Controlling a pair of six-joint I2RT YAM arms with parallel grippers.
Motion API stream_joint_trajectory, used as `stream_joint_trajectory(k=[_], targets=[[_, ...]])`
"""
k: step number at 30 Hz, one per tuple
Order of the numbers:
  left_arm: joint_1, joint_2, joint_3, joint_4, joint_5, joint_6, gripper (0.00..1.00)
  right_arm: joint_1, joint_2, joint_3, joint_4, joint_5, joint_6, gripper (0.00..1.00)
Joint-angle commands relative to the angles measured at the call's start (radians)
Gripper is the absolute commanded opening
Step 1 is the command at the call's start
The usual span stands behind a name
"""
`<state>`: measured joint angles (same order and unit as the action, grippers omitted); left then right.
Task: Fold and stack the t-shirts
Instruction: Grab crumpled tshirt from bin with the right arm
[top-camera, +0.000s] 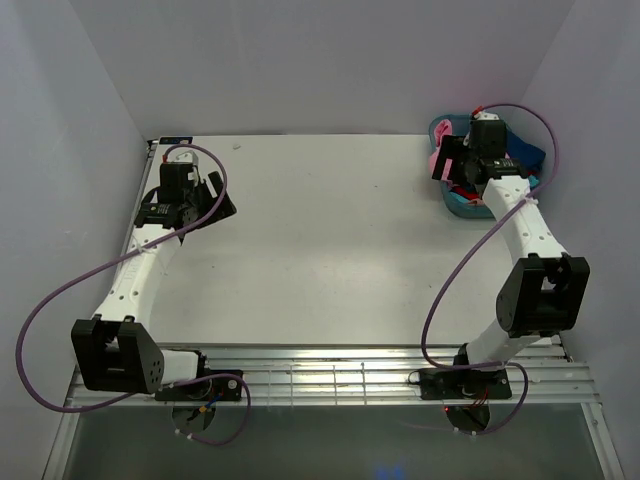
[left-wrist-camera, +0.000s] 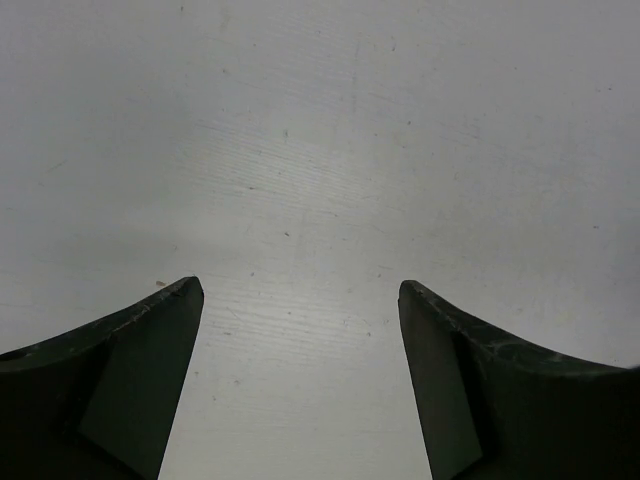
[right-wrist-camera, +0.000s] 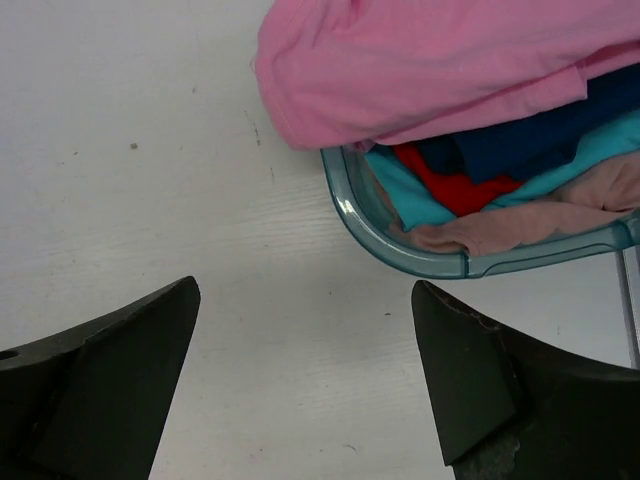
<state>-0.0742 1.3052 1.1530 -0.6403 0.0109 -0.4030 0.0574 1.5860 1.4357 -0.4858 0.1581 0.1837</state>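
Note:
The t-shirts lie heaped in a teal tub (right-wrist-camera: 450, 264) at the table's back right. A pink one (right-wrist-camera: 430, 70) is on top and hangs over the tub's rim onto the table. Under it show dark blue (right-wrist-camera: 530, 135), red (right-wrist-camera: 455, 185), turquoise (right-wrist-camera: 410, 195) and pale pink (right-wrist-camera: 520, 225) cloth. My right gripper (right-wrist-camera: 305, 290) hovers open over bare table just beside the tub's near rim, holding nothing; from above it (top-camera: 462, 172) is at the tub's (top-camera: 455, 205) left side. My left gripper (left-wrist-camera: 300, 285) is open and empty over bare table at the back left (top-camera: 188, 205).
White walls close in the table (top-camera: 320, 250) at the back and on both sides. A slatted metal rail (top-camera: 330, 380) runs along the near edge between the arm bases. Purple cables (top-camera: 40, 310) loop off both arms.

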Motion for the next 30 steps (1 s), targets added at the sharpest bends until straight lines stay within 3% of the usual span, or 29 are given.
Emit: stream_joint_trajectory(k=[1,4,6,7,13,23,26,28,30], targets=[[0.001,-0.050,0.002,0.033,0.031,-0.010,0.89,-0.010,0.061,0.113,0.064,0.024,-0.018,0.93],[0.001,-0.055,-0.007,0.033,0.050,-0.010,0.89,-0.011,0.146,0.170,0.095,0.057,-0.032,1.00],[0.001,-0.063,-0.016,0.033,0.051,-0.014,0.89,-0.013,0.222,0.248,0.090,0.067,-0.044,0.83],[0.001,-0.066,-0.019,0.033,0.049,-0.013,0.89,-0.013,0.250,0.277,0.084,0.069,-0.049,0.81],[0.001,-0.087,-0.036,0.041,0.040,-0.005,0.89,-0.013,0.417,0.439,0.036,0.101,-0.099,0.79],[0.001,-0.080,-0.036,0.041,0.031,-0.002,0.89,-0.013,0.516,0.431,0.006,0.063,-0.095,0.77],[0.001,-0.077,-0.033,0.039,0.023,0.001,0.89,-0.013,0.526,0.430,0.001,0.052,-0.096,0.67],[0.001,-0.078,-0.032,0.041,0.018,0.003,0.89,-0.013,0.528,0.427,0.001,0.044,-0.095,0.52],[0.001,-0.077,-0.030,0.041,0.012,0.006,0.89,-0.013,0.529,0.431,0.001,0.029,-0.102,0.48]])
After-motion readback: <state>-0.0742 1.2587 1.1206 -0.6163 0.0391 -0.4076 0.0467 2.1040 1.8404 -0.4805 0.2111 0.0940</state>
